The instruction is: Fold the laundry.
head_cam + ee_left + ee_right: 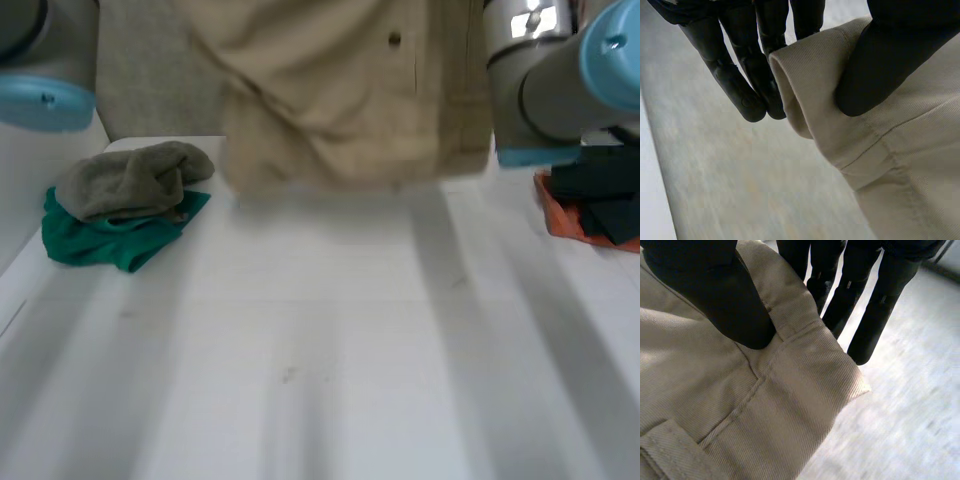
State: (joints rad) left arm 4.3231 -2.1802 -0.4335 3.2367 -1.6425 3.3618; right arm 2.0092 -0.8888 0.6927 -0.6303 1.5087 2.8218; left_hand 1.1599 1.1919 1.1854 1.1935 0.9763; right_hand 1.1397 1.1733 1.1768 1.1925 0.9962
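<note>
Near a cloth pile (125, 205), beige garment (340, 95) hangs; left hand (880, 65), right hand (715, 295) fingers pinch it

This looks like a robotics lab. A plain white table (330, 380) stands before a grey wall (160, 70), flanked by the left arm (45, 100) and right arm (560, 90). Crumpled cloths (120, 205) lie heaped on it.

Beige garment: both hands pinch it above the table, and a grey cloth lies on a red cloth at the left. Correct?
Not quite: the head view shows the grey cloth lying on a green cloth, not red. The left hand and right hand do pinch the beige garment above the table.
</note>
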